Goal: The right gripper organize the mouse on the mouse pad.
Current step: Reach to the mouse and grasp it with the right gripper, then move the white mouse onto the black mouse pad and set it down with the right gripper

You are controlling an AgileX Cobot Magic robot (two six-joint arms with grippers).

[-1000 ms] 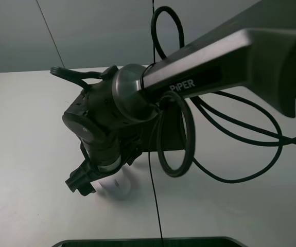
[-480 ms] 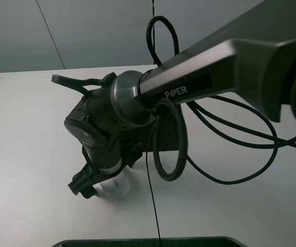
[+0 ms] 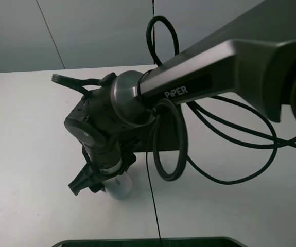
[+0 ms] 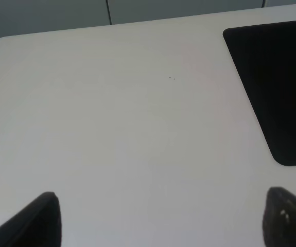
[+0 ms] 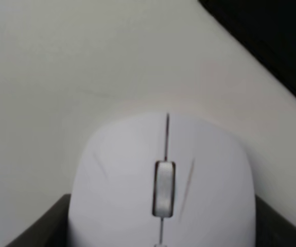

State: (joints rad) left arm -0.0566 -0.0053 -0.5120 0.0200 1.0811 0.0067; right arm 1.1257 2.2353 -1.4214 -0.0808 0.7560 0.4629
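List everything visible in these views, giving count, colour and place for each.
mouse: one, white with a grey wheel, on the table and off the pad, between the right end effector's fingers.
mouse pad: one, black, flat on the table beyond the mouse, partly hidden by the arm in the high view.
table: one, white, under everything.
cables: several loops, black, hanging from the right arm.
right arm: one, dark grey, reaching across the table.
right end effector: one, black, low at the mouse with a finger on each side; whether it grips cannot be told.
left end effector: one, black, open, above the table beside the pad.
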